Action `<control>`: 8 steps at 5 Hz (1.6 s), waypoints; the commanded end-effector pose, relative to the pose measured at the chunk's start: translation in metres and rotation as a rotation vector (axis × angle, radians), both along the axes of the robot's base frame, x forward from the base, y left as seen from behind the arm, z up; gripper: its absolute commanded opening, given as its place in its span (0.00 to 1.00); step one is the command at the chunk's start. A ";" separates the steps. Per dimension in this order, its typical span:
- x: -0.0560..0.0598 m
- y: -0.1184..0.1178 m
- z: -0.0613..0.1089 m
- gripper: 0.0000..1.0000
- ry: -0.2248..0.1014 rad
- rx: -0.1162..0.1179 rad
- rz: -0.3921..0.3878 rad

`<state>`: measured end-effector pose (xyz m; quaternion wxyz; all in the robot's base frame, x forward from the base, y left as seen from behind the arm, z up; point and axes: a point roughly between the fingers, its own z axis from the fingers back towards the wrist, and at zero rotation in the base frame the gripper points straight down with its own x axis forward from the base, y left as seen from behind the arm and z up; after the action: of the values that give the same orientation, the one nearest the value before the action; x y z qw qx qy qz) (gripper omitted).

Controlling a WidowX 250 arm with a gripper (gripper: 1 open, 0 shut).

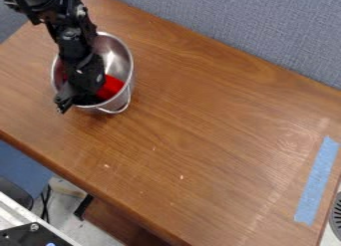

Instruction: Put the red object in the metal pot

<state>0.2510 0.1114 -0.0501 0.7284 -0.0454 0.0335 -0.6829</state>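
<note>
The metal pot [118, 59] sits on the wooden table [200, 140] near its left side. Inside it, toward the front right, lies the red object [110, 88]. My gripper [71, 95] points straight down at the pot's front-left rim. Its dark fingers are together on the thin rim, and the pot has travelled along with them. The black arm [60, 26] comes in from the upper left and hides part of the pot's inside and left wall.
A strip of blue tape [314, 178] lies near the table's right edge. A grey wall [266, 31] backs the table. The front edge drops off toward cables and gear on the floor at lower left.
</note>
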 end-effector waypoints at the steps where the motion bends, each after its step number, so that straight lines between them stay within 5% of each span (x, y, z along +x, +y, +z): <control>1: 0.017 -0.018 0.005 0.00 0.009 -0.008 0.059; 4: -0.032 -0.026 0.006 0.00 0.002 -0.012 -0.025; 6: -0.017 0.007 0.017 0.00 -0.029 -0.019 -0.035; 8: -0.004 0.048 0.065 0.00 -0.040 -0.019 -0.016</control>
<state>0.2379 0.1508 -0.0045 0.7203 -0.0750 0.0220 -0.6892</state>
